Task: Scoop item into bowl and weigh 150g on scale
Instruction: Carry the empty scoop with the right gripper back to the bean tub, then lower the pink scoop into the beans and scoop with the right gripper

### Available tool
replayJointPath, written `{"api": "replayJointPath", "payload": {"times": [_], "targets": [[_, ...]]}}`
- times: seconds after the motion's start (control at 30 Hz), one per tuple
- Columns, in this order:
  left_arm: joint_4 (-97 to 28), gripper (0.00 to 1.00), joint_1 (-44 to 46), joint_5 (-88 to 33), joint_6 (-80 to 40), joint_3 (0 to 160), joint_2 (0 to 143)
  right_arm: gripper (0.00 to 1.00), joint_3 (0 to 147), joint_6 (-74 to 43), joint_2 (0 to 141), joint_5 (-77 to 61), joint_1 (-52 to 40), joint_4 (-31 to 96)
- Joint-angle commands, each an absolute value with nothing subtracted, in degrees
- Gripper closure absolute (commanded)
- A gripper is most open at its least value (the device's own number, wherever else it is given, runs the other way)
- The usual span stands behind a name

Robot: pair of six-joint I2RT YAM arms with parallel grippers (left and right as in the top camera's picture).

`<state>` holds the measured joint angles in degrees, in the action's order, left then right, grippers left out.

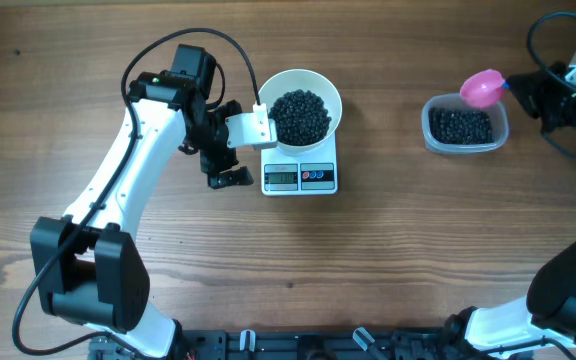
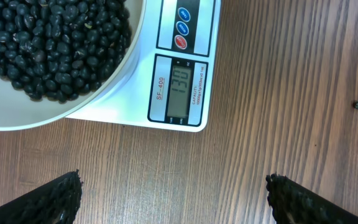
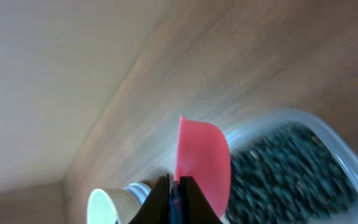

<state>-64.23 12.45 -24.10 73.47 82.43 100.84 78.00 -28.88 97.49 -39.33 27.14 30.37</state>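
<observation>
Overhead: bowl [image 1: 330, 88] of beans [image 1: 301, 116] sits on scale [image 1: 300, 177], centre; left gripper [image 2: 174, 183] gapes beside it; right gripper [image 1: 515, 88] clamps pink scoop [image 1: 482, 88] by tub [image 1: 430, 130], far right. Risk: display [image 2: 180, 88] seemingly under target; heaped scoop overshoots.

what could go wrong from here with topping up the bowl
1. The scale display seems to read 130, so little is missing; a full pink scoop from the tub may overshoot.
2. The left gripper hangs with jaws open close beside the scale; a nudge to it or the bowl would upset the reading.
3. Beans could spill on the carry across the table.
</observation>
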Motion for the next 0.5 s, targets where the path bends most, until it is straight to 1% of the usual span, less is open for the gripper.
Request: {"api": "replayJointPath", "payload": {"times": [0.0, 0.23, 0.37, 0.47], "targets": [[-64.3, 0.00, 12.6, -25.5, 74.6, 82.1, 101.1, 0.96, 78.8, -25.8, 96.1, -50.6, 28.7, 24.6], [-64.2, 0.00, 12.6, -25.5, 74.6, 82.1, 101.1, 0.96, 84.6, -24.6, 93.4, -52.9, 31.5, 24.9], [-64.2, 0.00, 12.6, -25.5, 74.6, 82.1, 101.1, 0.96, 88.3, -14.7, 92.7, -55.9, 31.5, 27.7], [-64.3, 0.00, 12.6, -25.5, 74.6, 82.1, 101.1, 0.96, 88.4, -3.7, 92.8, -54.8, 31.3, 35.8]]}}
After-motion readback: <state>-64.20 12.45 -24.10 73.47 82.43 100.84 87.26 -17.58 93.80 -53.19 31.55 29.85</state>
